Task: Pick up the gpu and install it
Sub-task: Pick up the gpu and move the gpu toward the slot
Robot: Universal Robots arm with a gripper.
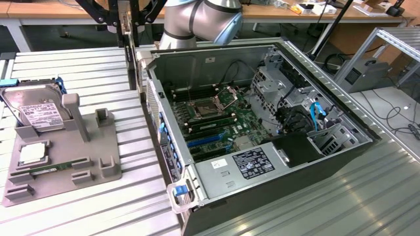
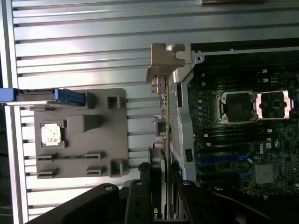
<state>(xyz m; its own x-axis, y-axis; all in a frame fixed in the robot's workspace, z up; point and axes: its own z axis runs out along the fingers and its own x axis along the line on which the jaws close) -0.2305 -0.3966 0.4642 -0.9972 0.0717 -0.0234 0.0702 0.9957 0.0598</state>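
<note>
- Spanning the whole exterior view, a slatted metal table (image 1: 341,196) is seen beneath everything else.
- An open computer case (image 1: 190,66) is laid on its side at the centre, with its motherboard (image 1: 217,118) exposed.
- The arm (image 1: 203,19) is seen at twelve o'clock, behind the case.
- A grey fixture (image 1: 98,147) is set on the table at nine o'clock of the case, apart from it.
- A hard drive (image 1: 36,110) is propped at eleven o'clock on the fixture.
- The gpu (image 1: 133,59) is held on edge at ten o'clock of the case, just outside its wall and between case and fixture.
- The gripper (image 1: 130,24) is placed above the card; its jaws are drawn narrow and clamped on the gpu's two faces, as the wrist view shows.
- A processor chip (image 1: 31,153) is seated at nine o'clock on the fixture.
- A memory stick (image 1: 56,167) is slotted at six o'clock of the fixture.
</note>
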